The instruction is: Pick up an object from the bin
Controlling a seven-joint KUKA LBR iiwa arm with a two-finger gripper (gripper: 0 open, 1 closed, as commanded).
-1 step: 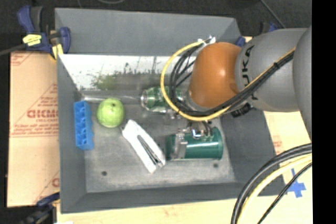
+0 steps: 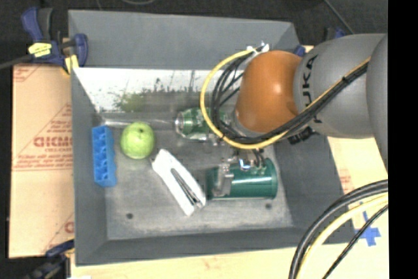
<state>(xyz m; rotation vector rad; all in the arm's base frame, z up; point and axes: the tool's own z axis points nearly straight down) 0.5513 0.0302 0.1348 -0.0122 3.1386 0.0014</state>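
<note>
Dark green can (image 2: 256, 186) lying on its side at lower right of grey bin (image 2: 196, 238) floor, just beside white oblong item (image 2: 177, 181). Pincer (image 2: 243, 165) down at can's upper edge (how far open: cannot tell). "KUKA" readable on arm (image 2: 339, 95).

Bin (image 2: 144, 212): plain grey metal; back wall flecked with dark specks and a faint green smear.
Block (image 2: 103, 155): bright blue throughout, with a row of darker holes.
Apple (image 2: 138, 140): yellow-green, unmarked.
Flat case (image 2: 177, 181): white, with a dark stripe along it.
Cylinder (image 2: 251, 185): deep green with pale glints.
Shiny item (image 2: 192, 122): green and clear.
Wrist cover (image 2: 268, 91): orange.
Arm (image 2: 346, 95): silver-grey with black lettering.
Cables (image 2: 209, 98): yellow and black.
</note>
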